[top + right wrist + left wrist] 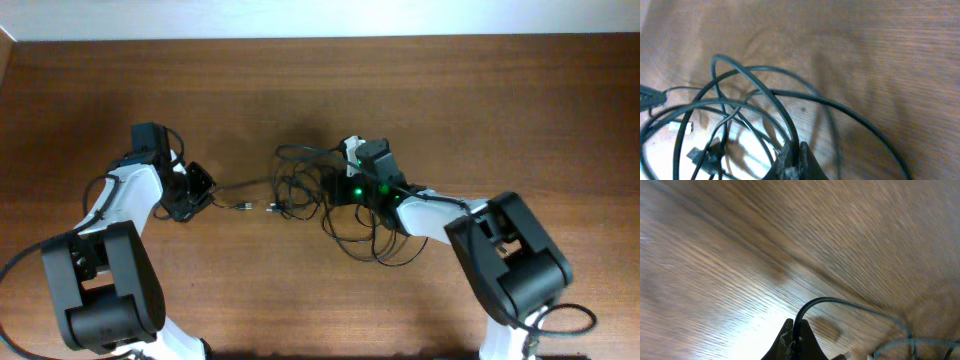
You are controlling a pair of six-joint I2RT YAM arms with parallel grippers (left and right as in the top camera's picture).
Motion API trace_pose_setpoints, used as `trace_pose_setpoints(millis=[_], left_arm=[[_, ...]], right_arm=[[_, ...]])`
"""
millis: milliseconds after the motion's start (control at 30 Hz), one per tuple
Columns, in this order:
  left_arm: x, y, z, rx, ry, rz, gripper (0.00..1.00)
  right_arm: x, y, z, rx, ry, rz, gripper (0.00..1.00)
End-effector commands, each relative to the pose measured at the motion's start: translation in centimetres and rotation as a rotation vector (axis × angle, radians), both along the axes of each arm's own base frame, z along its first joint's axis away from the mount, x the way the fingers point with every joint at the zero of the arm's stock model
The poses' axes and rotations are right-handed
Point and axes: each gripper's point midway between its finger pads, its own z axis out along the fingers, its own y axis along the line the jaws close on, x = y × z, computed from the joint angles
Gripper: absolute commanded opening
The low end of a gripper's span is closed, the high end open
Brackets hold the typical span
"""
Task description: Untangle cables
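Several thin black cables (300, 185) lie in a messy bunch near the middle of the brown desk (480, 90). I see loops on top of loops. Some big round loops spill toward the near edge, under my right arm. Two little plugs (272, 209) lie on the wood just left of the bunch.

My right pincer (333, 189) sits right in the bunch. In the right wrist view its tips are squeezed together on one of the cables, and other loops cross just beside them.

My left pincer (206, 189) is off to the left, apart from the bunch. In the left wrist view its tips are pressed tight on one of the cables, which curls up and runs off to the right. From above, that one stretches from the left pincer across to the bunch.
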Motion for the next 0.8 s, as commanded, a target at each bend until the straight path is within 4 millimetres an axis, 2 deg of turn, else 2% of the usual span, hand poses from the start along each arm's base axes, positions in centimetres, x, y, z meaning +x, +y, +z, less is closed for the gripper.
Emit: trace_pose_setpoints(millis=[0, 67, 133, 267, 400, 533, 567, 600, 633, 667, 700, 733, 767], left_arm=[[-0.8, 1.8, -0.3, 0.089, 0.042, 0.088, 0.0], [-1.0, 1.8, -0.4, 0.083, 0.054, 0.105, 0.0], [-1.0, 1.8, -0.4, 0.082, 0.054, 0.105, 0.01], [-0.9, 1.1, -0.2, 0.042, 0.048, 0.098, 0.1], [-0.9, 1.1, -0.2, 0.042, 0.047, 0.098, 0.13], [-0.8, 1.0, -0.2, 0.039, 0.047, 0.098, 0.12], [-0.8, 0.8, -0.2, 0.025, 0.044, 0.095, 0.16], [-0.7, 0.5, -0.1, 0.009, 0.041, 0.091, 0.33], [-0.7, 0.2, -0.1, -0.007, 0.038, 0.088, 0.59], [-0.7, 0.2, 0.0, -0.009, 0.037, 0.086, 0.75], [-0.6, 0.1, 0.0, -0.009, 0.034, 0.073, 0.82], [-0.3, -0.4, 0.2, -0.03, 0.004, 0.018, 0.95], [0.1, -1.0, 0.4, -0.052, -0.023, -0.026, 1.0]], right_arm=[[0.1, -2.8, 4.0, 0.003, 0.014, -0.043, 0.04], [-0.3, -4.7, 5.6, -0.008, 0.039, -0.079, 0.04], [-0.8, -5.9, 6.0, -0.021, 0.07, -0.1, 0.04], [-2.7, -8.2, 4.0, -0.084, 0.205, -0.137, 0.04], [-3.8, -10.5, 2.6, -0.132, 0.301, -0.184, 0.04], [-6.0, -14.9, 1.0, -0.179, 0.479, -0.282, 0.04], [-6.6, -15.7, 0.8, -0.181, 0.52, -0.299, 0.04], [-7.3, -16.1, 0.7, -0.183, 0.557, -0.306, 0.05], [-7.7, -16.1, 0.6, -0.201, 0.555, -0.273, 0.07], [-8.0, -16.0, 0.5, -0.219, 0.541, -0.233, 0.11], [-8.4, -15.9, 0.4, -0.239, 0.529, -0.188, 0.19], [-8.6, -16.1, 0.3, -0.249, 0.537, -0.19, 0.31], [-8.6, -16.2, 0.3, -0.256, 0.535, -0.193, 0.5]])
